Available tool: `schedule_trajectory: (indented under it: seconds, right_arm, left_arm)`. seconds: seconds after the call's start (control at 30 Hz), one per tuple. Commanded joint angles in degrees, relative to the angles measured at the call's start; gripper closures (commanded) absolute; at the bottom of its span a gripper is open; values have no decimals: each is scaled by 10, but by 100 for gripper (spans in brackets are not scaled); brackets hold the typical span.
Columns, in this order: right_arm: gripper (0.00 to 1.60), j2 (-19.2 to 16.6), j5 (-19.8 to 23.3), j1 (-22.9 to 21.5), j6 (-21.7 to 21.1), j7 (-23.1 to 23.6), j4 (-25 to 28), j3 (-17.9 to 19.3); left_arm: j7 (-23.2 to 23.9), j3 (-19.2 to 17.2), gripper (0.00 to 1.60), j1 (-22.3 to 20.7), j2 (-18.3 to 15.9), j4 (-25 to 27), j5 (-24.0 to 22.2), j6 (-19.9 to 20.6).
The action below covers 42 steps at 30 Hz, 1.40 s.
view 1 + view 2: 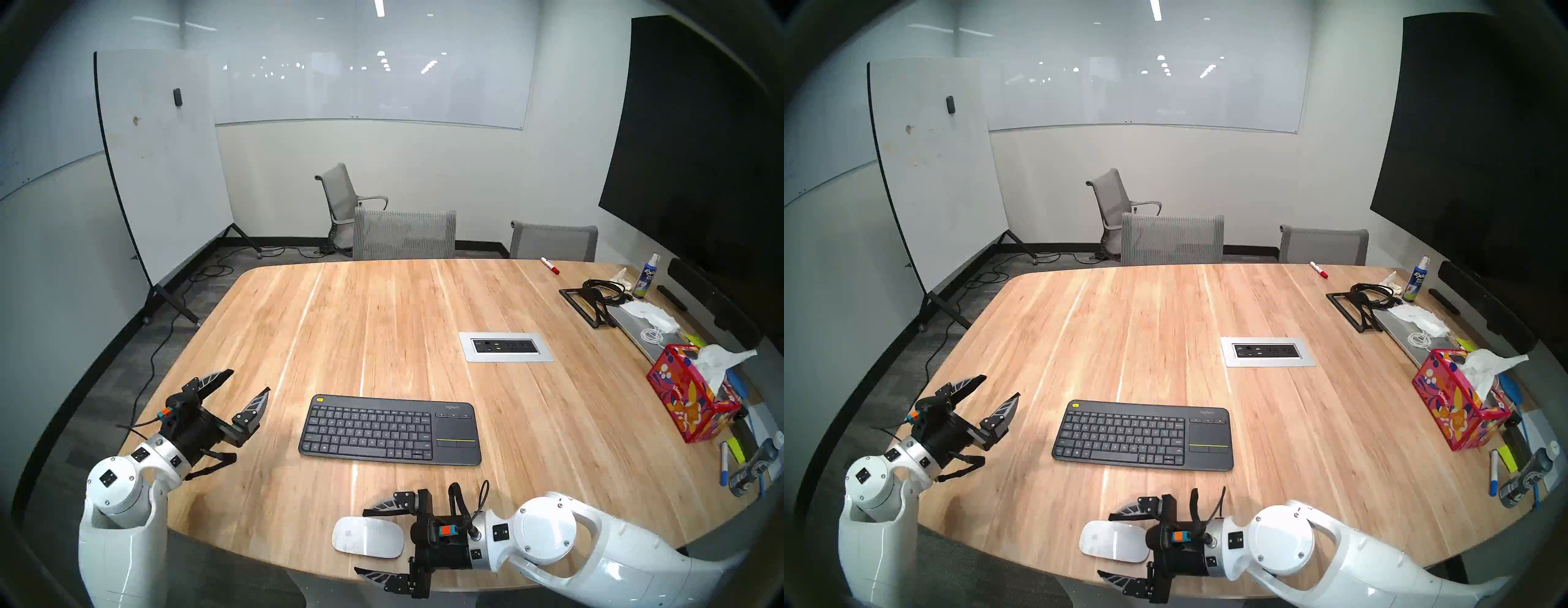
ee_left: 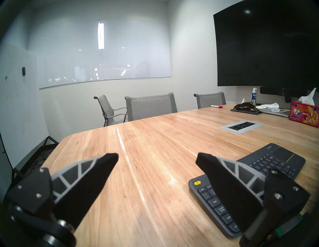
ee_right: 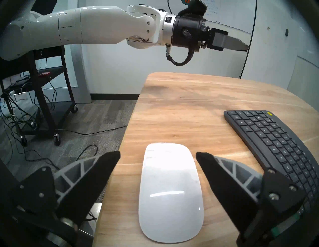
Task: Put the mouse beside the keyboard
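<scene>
The glossy white mouse (image 1: 367, 537) lies flat on the wooden table near its front edge, in front of the keyboard; it also shows in the right wrist view (image 3: 170, 191). My right gripper (image 1: 360, 541) is open, one finger on each side of the mouse, with gaps showing between the fingertips (image 3: 110, 162) and the mouse. The dark grey keyboard (image 1: 390, 429) with a yellow button lies mid-table, a hand's width beyond the mouse. My left gripper (image 1: 250, 381) is open and empty, above the table left of the keyboard (image 2: 276, 160).
A silver-framed power outlet panel (image 1: 505, 347) is set into the table behind the keyboard. A red tissue box (image 1: 687, 403), markers, a laptop and cables crowd the right side. Grey chairs (image 1: 405, 233) stand at the far edge. The table's front edge runs just under the mouse.
</scene>
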State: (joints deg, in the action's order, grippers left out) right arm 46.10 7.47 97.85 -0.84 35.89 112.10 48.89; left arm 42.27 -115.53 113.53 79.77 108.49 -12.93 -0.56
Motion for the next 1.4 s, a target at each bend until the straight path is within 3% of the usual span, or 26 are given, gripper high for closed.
schedule_trajectory:
  seconds: [0.0, 1.0, 1.03, 1.07, 1.1, 1.17, 1.37]
  right_arm:
    - [0, 5, 3, -6, -1, 1, 6, 1]
    - [0, 15, -3, -17, 8, 2, -34, -4]
    - [16, 15, -2, -16, 9, 1, -34, -4]
    - [16, 15, -2, -16, 9, 1, -34, -4]
    - [83, 15, -1, -16, 10, 1, -35, -3]
    - [160, 15, -1, -16, 12, -1, -35, -2]
    - [160, 15, -1, -10, 16, -11, -33, 2]
  left_arm:
    - [-1, 1, 0, 0, 1, 9, 1, -2]
    - [-1, 1, 0, 0, 1, 9, 1, -2]
    - [-1, 1, 0, 0, 1, 9, 1, -2]
    - [-1, 1, 0, 0, 1, 9, 1, -2]
    - [-1, 1, 0, 0, 1, 9, 1, -2]
    - [-1, 1, 0, 0, 1, 9, 1, -2]
    - [0, 0, 0, 0, 1, 9, 1, -2]
